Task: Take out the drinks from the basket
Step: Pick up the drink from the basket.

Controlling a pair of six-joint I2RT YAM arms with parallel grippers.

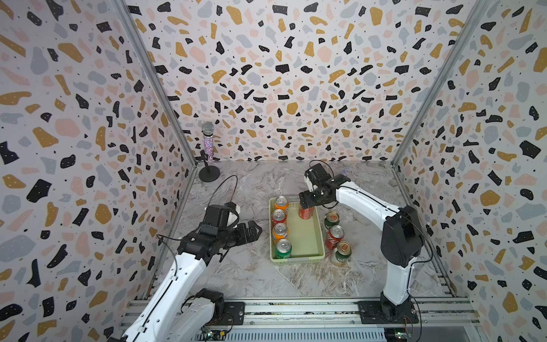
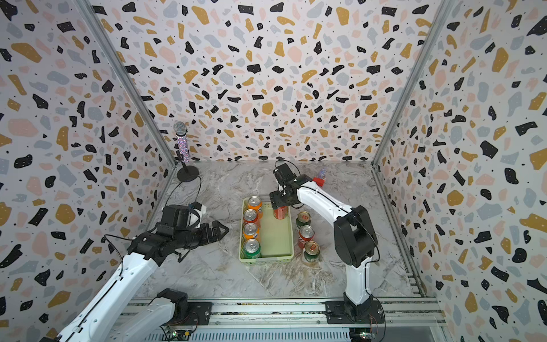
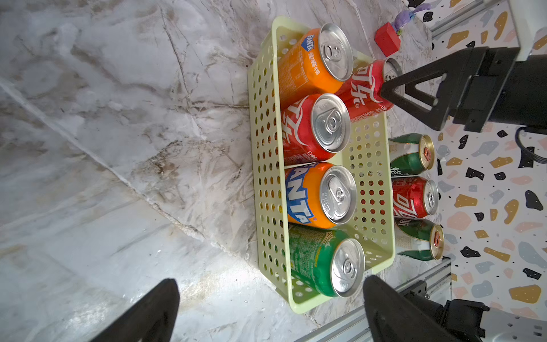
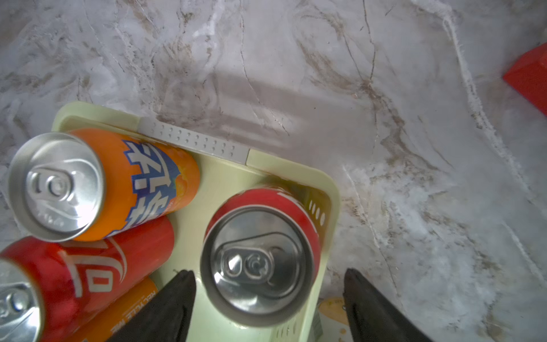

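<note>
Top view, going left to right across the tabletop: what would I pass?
Microphone, left gripper, four cans lined up in the basket, red can alone in it, three cans standing outside it.

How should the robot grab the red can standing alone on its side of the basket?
The red can stands upright, lid up, close against the basket wall. So come straight down and grip its round body just below the rim; a sideways reach looks blocked. The right gripper hangs over it, open, a finger on each side.
</note>
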